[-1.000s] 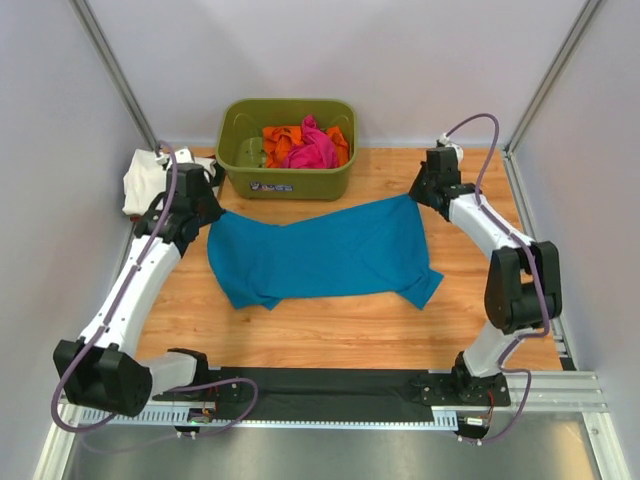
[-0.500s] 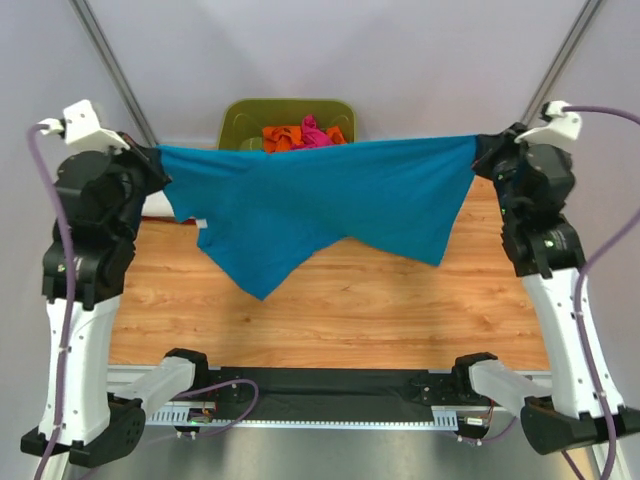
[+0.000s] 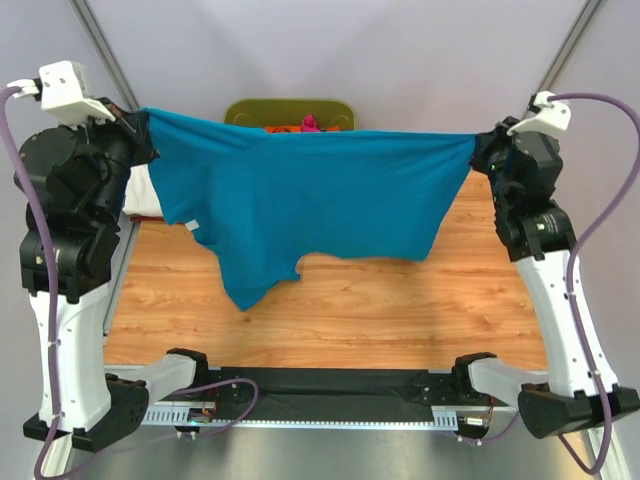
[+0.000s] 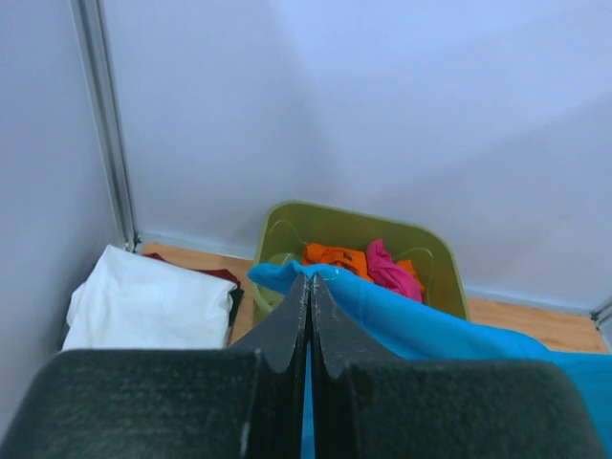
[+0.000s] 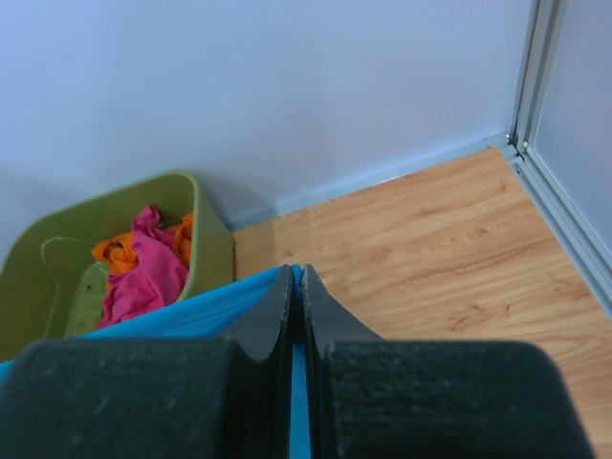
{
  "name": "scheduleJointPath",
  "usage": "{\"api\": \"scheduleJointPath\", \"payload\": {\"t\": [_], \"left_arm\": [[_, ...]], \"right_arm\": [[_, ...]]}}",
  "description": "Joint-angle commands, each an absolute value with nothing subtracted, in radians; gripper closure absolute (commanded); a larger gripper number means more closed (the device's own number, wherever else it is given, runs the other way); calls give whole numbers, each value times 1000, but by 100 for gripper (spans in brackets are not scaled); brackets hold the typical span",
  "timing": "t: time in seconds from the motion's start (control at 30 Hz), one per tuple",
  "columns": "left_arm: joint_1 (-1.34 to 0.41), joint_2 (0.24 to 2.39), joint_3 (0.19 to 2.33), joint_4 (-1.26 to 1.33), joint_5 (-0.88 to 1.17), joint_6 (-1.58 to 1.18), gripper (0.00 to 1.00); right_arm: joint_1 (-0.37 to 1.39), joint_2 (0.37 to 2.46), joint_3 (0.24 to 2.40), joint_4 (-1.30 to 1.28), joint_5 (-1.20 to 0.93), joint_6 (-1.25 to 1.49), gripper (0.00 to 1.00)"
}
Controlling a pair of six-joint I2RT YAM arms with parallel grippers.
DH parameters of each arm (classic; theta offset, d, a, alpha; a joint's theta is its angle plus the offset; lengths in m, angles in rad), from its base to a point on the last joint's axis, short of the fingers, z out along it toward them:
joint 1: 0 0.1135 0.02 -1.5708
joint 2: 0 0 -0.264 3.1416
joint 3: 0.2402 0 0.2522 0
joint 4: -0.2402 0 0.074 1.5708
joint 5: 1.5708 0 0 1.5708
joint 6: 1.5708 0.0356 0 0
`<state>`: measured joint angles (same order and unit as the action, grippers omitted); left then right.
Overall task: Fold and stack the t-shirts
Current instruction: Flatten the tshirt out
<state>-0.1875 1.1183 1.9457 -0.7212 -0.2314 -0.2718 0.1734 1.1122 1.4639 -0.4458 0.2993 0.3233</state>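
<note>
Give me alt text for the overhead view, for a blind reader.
A teal shirt hangs stretched midair between the left claw and right claw, each shut on an upper corner. A green tub sits behind it, a wooden table below.

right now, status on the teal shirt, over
Left pincer and right pincer both shut on teal shirt, top corners. Shirt stretched up between them, one corner drooping. Green tub behind, white shirt at left.

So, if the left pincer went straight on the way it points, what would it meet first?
Likely the tub, just past the teal shirt the left pincer grips; depth unclear.
</note>
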Motion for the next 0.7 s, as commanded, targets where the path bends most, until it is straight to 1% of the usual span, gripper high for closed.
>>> {"api": "scheduleJointPath", "payload": {"t": [0.0, 0.13, 0.23, 0.3, 0.33, 0.4, 0.57, 0.67], "left_arm": [[-183, 1126, 1956, -660, -207, -204, 100], [-181, 1134, 1893, -634, -167, -212, 100], [-181, 1169, 1878, -629, -190, -207, 100], [-181, 1204, 1887, -630, -210, -204, 100], [-181, 1215, 1891, -630, -206, -206, 100], [-181, 1245, 1910, -630, -180, -219, 100], [-179, 1285, 1948, -620, -179, -248, 100], [-179, 1301, 1996, -640, -154, -271, 100]], "right_arm": [[167, 1144, 1499, -385, 359, 295, 100], [167, 1186, 1479, -358, 393, 268, 100], [167, 1230, 1469, -296, 397, 252, 100], [167, 1273, 1511, -316, 394, 245, 100], [166, 1317, 1566, -359, 391, 239, 100], [167, 1347, 1603, -393, 388, 238, 100], [167, 1313, 1606, -377, 405, 213, 100], [167, 1282, 1655, -432, 457, 203, 100]]}}
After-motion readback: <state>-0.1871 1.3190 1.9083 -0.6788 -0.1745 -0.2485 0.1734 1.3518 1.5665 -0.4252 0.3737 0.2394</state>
